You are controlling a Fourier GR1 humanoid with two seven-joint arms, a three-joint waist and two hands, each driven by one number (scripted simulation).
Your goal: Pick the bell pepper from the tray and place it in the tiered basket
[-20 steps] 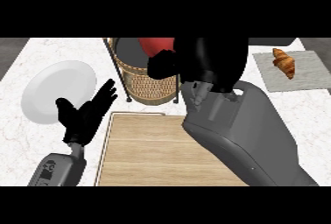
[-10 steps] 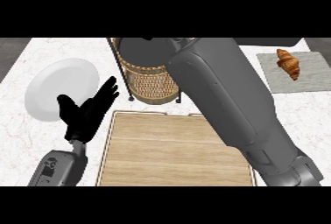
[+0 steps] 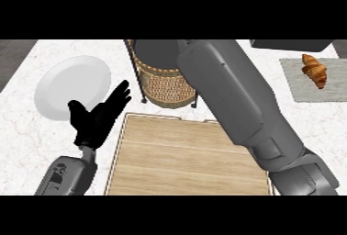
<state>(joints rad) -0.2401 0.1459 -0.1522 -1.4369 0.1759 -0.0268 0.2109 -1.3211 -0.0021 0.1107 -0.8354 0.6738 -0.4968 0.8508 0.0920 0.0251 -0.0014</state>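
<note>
The wicker tiered basket [image 3: 167, 86] stands behind the wooden tray [image 3: 190, 158], whose bare boards hold nothing that I can see. My grey right forearm [image 3: 230, 96] stretches from the lower right across the tray's corner and over the basket's top, covering much of it. The right hand lies past the picture's upper edge and does not show. No bell pepper is visible anywhere. My left hand [image 3: 97, 120] stays open with fingers up, just left of the tray.
A white plate [image 3: 71, 85] lies at the left, behind my left hand. At the right a croissant [image 3: 314, 70] rests on a grey mat [image 3: 301, 89]. A dark object [image 3: 291, 44] sits at the top right edge.
The right arm has stretched farther back over the basket. Its black hand and the red pepper, visible one second ago, have passed out of view. The left hand has barely moved.
</note>
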